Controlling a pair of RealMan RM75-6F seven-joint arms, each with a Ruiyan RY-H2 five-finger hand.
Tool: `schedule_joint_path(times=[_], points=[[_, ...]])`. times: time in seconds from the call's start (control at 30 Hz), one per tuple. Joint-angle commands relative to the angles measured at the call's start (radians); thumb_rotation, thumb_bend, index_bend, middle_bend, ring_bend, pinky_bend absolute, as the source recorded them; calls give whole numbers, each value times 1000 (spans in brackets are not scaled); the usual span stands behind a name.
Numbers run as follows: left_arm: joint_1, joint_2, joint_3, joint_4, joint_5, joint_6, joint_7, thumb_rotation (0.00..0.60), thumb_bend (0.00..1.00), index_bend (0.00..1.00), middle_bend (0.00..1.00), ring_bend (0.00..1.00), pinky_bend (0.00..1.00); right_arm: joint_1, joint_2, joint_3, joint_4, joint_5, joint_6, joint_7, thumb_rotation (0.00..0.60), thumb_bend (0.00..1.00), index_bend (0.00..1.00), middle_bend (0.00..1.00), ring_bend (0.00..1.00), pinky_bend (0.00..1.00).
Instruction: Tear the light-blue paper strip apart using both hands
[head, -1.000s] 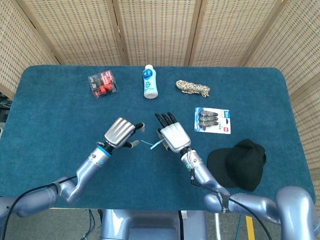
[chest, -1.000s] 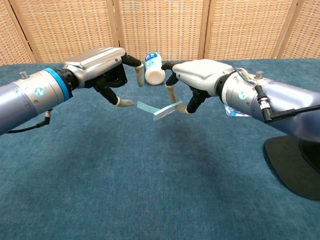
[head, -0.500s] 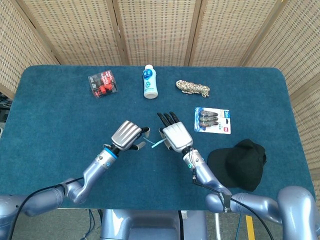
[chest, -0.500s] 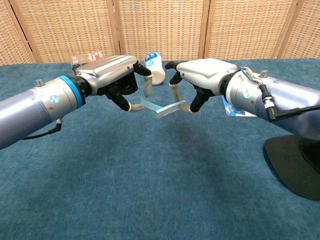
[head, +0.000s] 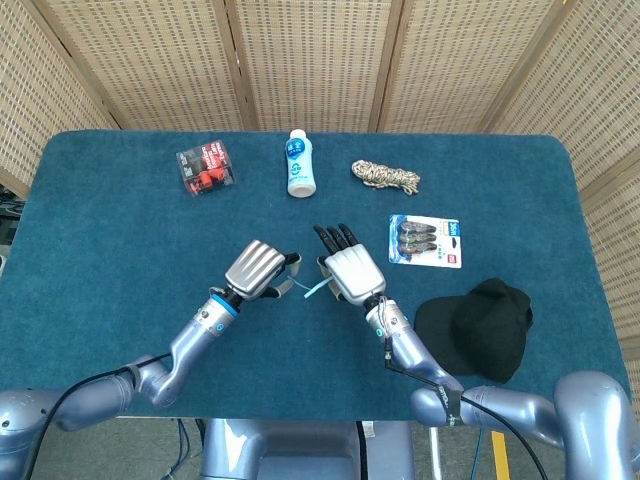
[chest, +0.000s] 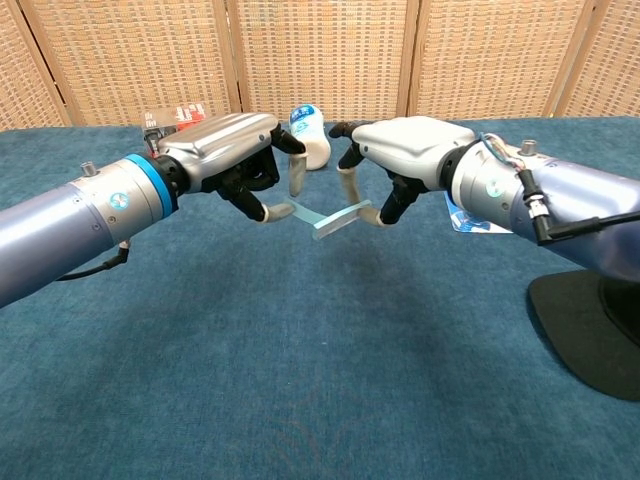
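The right robot hand (chest: 400, 165) pinches 1 end of the light-blue paper strip (chest: 335, 219); the left robot hand (chest: 235, 160) closes on the other; thin, limp, easily torn; grip near the ends.

In the head view the left hand (head: 258, 268) and right hand (head: 350, 272) cover both ends of the paper strip (head: 312, 291), so only its middle shows. In the chest view the bottle (chest: 311, 136) at 12 o'clock is partly hidden behind the left hand's fingers (chest: 296, 172), the blister pack (chest: 462, 214) is mostly behind the right forearm, and the black cap (chest: 590, 328) at 4 o'clock is cut by the right edge. The print on the red packet (head: 205, 166) is too small to read.
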Motion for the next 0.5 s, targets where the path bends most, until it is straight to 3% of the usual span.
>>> schedule_joint_path(times=[0.03,0.5], points=[[-2,-2,2,3,-2,-1,2,600,353,571,989,972,940,0,1,-1,-1,1,1,0,600,517,628,8,0,0],[-14,-24,10,20,-14,0,2,600,396,616,989,972,940,1,8,-7,-5,4,7,8,600,517,628,8,0,0]])
